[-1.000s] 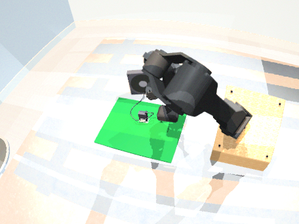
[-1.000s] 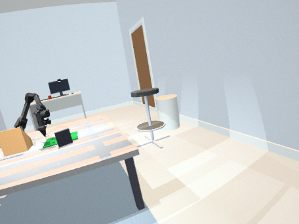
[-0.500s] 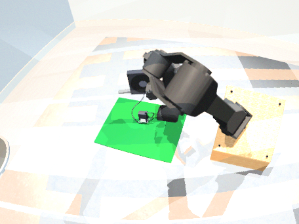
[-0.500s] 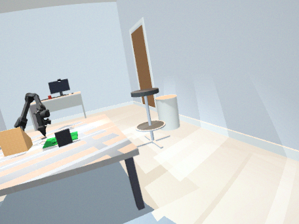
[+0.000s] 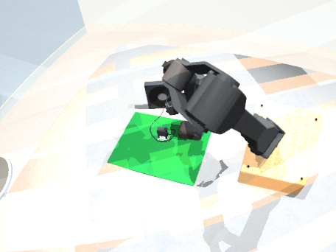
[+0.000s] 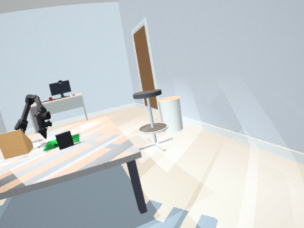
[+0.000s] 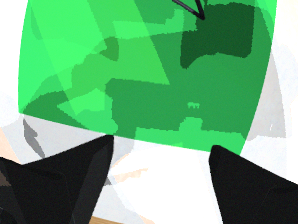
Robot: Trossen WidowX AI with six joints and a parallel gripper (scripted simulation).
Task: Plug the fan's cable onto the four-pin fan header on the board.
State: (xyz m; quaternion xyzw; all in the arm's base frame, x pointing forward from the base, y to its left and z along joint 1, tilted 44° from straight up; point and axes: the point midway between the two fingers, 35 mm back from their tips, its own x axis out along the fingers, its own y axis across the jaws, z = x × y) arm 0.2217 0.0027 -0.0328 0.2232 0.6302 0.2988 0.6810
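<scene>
Two fingers of the gripper (image 6: 45, 136) (image 7: 162, 142) stand apart, nothing between them; the plug (image 5: 162, 132), on the board (image 5: 147, 158) (image 6: 51, 145) (image 7: 145, 100), is probably light and stiff, best pinched by its sides, not its soft cable (image 5: 151, 127) (image 7: 194, 9).

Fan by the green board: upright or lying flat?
Upright. In the exterior view the fan shows its dark square face standing up beside the green board.
</scene>
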